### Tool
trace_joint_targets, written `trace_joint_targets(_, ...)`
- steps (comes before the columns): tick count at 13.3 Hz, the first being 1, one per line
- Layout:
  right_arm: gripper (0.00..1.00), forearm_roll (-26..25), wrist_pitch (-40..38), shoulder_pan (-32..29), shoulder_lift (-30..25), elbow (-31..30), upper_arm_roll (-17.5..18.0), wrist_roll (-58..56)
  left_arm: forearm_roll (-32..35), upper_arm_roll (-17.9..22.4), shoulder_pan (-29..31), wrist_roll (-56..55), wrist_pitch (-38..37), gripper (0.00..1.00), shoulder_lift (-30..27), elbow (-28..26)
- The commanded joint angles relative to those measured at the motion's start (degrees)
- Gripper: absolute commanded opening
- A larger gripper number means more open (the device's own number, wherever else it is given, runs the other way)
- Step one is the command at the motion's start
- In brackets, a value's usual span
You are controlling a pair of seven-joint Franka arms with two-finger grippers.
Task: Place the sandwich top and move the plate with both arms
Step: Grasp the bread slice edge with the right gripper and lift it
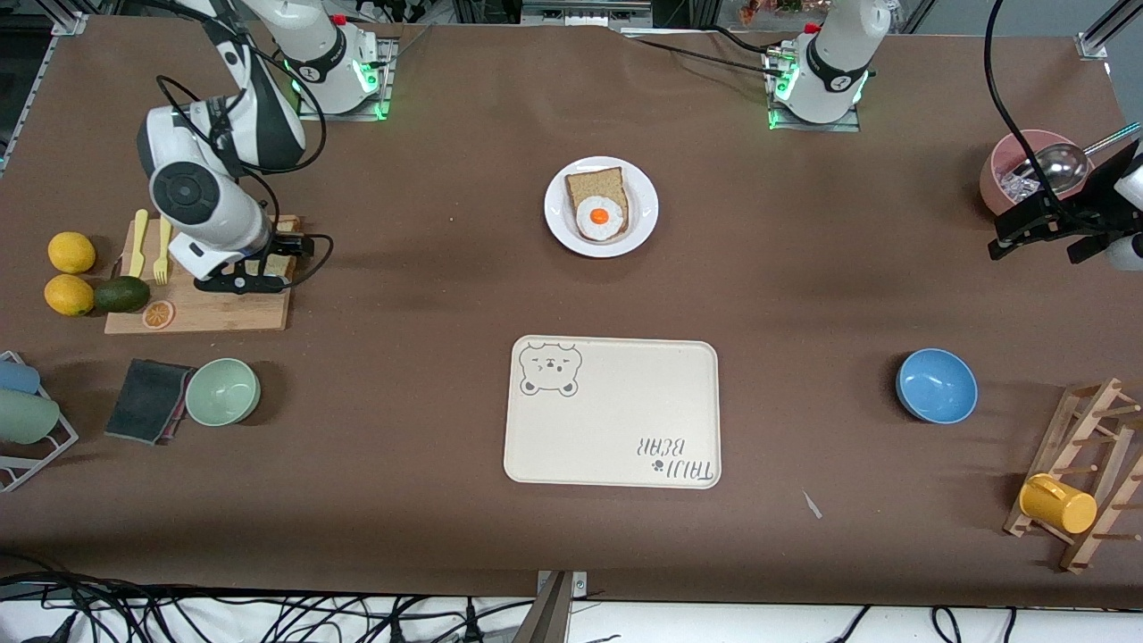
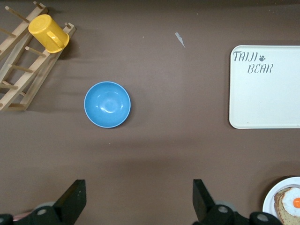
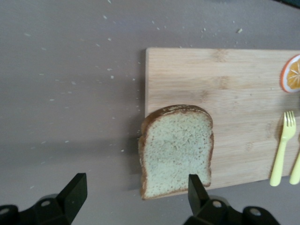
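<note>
The sandwich top, a plain tan slice, lies on the corner of the wooden cutting board, overhanging its edge. In the front view it is mostly hidden under the right arm. My right gripper is open and hovers just above the slice, with one fingertip at its edge; in the front view it is over the board. The white plate holds a darker slice with a fried egg. My left gripper is open and empty, up in the air at the left arm's end of the table.
The bear-printed tray lies nearer the camera than the plate. A blue bowl, a mug rack with a yellow mug and a pink bowl with a ladle are at the left arm's end. A green bowl, lemons and an avocado are by the board.
</note>
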Motion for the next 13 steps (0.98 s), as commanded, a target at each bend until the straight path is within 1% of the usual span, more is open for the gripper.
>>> trace_joint_targets(1,0.95,-5.4,1.1,0.4,3.5,-0.2,0.9,7.8,-0.8,0.0,0.3,-0.3,-0.9,1.00,0.3,1.0)
trace_joint_targets(3,0.93,-6.5,1.1,0.4,5.6,-0.2,0.9,8.0,-0.8,0.0,0.4,-0.3,-0.9,1.00,0.4,1.0)
trace_joint_targets(6,0.93,-12.1,0.7,0.3,7.9,-0.2,0.7,10.6,-0.9,-0.2,-0.1,-0.2,-0.8,1.00,1.6,1.0)
trace_joint_targets(9,0.85,-14.8,0.3,0.2,9.1,-1.1,0.6,11.3,-0.8,-0.2,0.0,-0.3,-0.6,1.00,1.6,1.1)
trace_joint_targets(11,0.83,-16.0,0.3,0.2,9.7,-1.7,-0.5,12.3,-0.8,0.0,0.5,-0.2,-0.7,1.00,1.6,1.0)
trace_joint_targets(13,0.78,-16.2,0.4,0.1,10.4,-1.9,-1.3,12.3,-0.8,0.0,0.6,-0.3,-0.7,1.00,1.7,1.1)
